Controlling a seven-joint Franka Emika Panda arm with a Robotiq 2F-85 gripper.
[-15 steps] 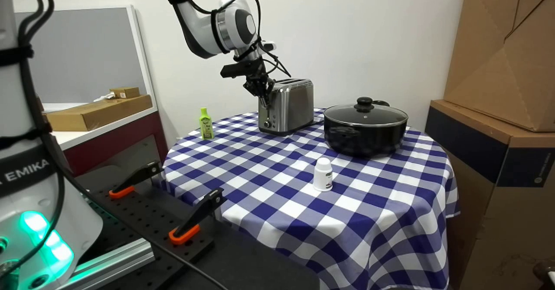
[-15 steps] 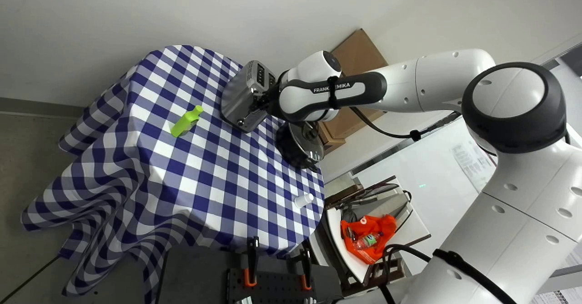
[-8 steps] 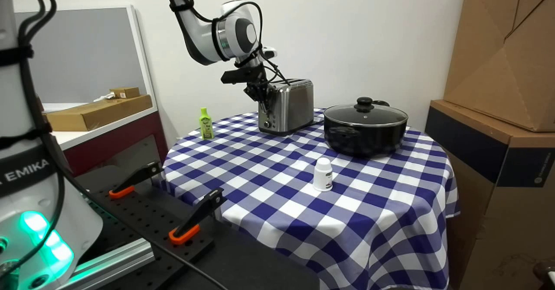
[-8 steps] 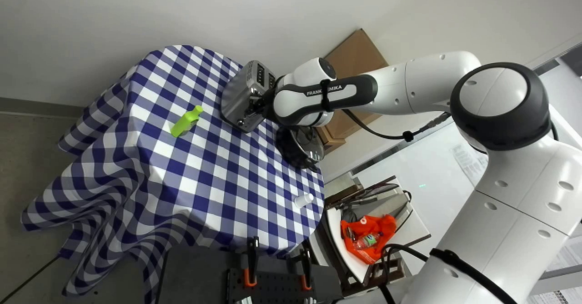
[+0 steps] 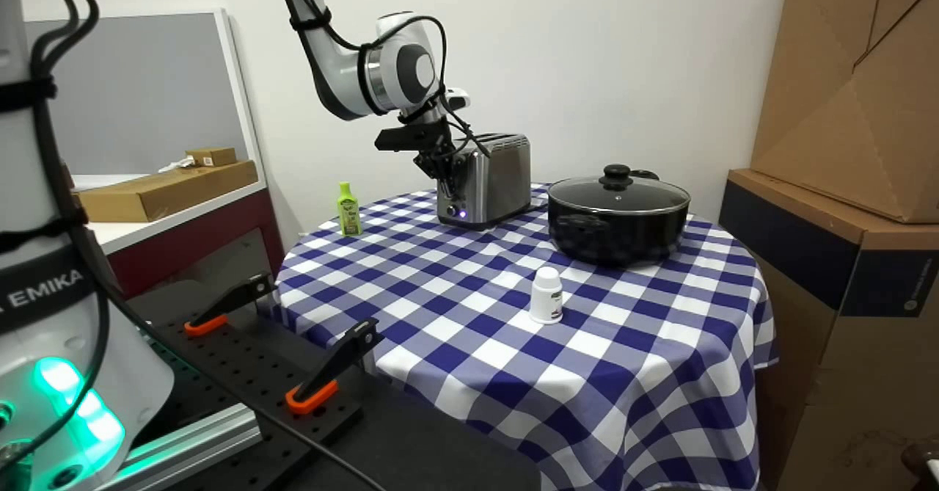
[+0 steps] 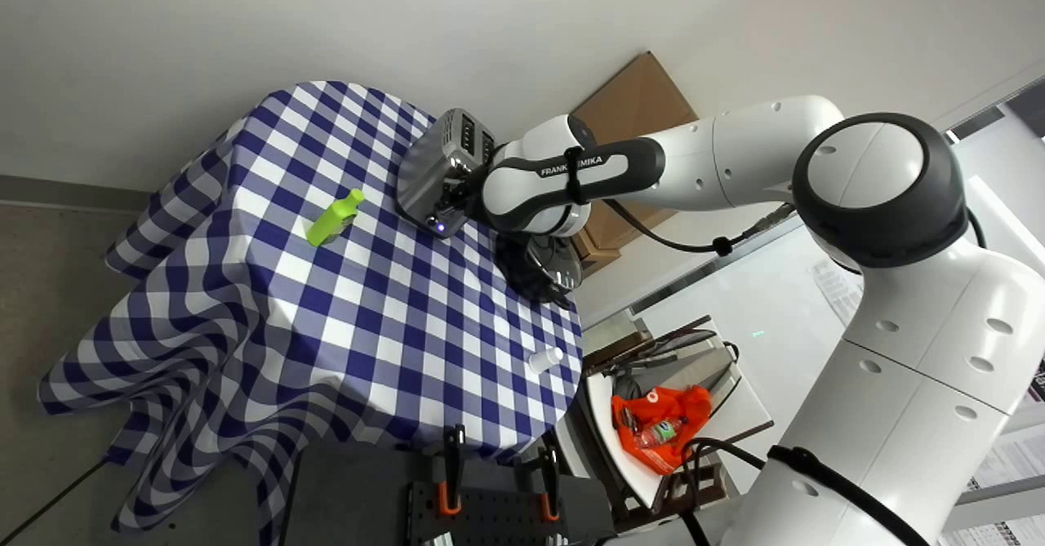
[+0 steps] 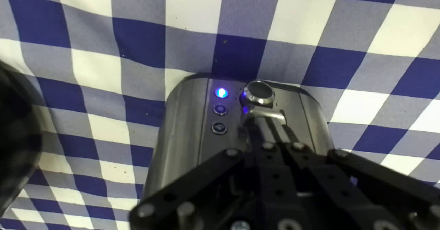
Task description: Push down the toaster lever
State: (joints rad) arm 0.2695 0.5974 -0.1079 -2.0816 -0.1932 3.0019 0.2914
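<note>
Apparently, the lever (image 7: 266,111) is placed directly below the gripper (image 7: 271,124), whose jaws are pressed together (contact cannot be told). At the near left end of the toaster (image 5: 500,181), just above the knob (image 7: 259,91), little downward way is judged to remain.

The room around me looks like a robotics lab. A large white robot arm (image 6: 727,158), cables (image 5: 103,322) strapped along it, stands by a black perforated plate (image 5: 253,344) with orange-padded clamps (image 5: 337,359). Big cardboard boxes (image 5: 843,102) are stacked near a white wall (image 5: 609,58). The blue-and-white checked tabletop (image 5: 440,278), with its toaster (image 5: 505,179) and lidded pot (image 5: 620,230), looks like a kitchen's.
</note>
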